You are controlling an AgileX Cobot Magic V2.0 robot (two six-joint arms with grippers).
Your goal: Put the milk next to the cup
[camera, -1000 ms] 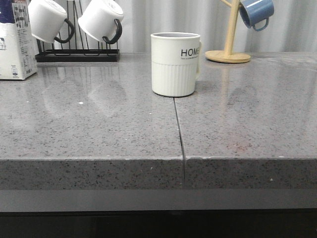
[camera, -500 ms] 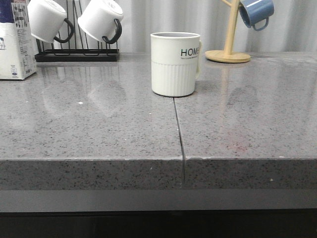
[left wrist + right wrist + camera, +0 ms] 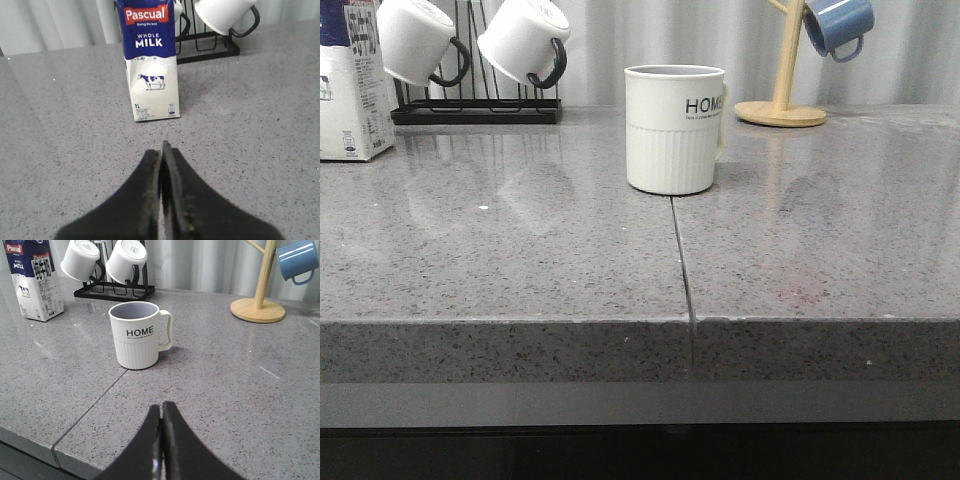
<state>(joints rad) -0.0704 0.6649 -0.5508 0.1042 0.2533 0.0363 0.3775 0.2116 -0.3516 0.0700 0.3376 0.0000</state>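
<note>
The milk carton [image 3: 350, 90], white with a dark blue top, stands upright at the far left of the grey counter; it also shows in the left wrist view [image 3: 150, 65] and the right wrist view [image 3: 34, 282]. The cream ribbed "HOME" cup [image 3: 673, 128] stands upright mid-counter and shows in the right wrist view [image 3: 136, 335]. My left gripper [image 3: 161, 150] is shut and empty, pointing at the carton from a short way off. My right gripper [image 3: 161, 407] is shut and empty, short of the cup. Neither gripper shows in the front view.
A black rack [image 3: 475, 108] with two white black-handled mugs [image 3: 525, 40] stands behind and right of the carton. A wooden mug tree [image 3: 781, 105] with a blue mug [image 3: 838, 25] stands at the back right. A seam [image 3: 680, 260] runs from the cup to the counter's front edge.
The milk carton's place at the left edge of the front view has not shifted. The cup and racks have not moved.
</note>
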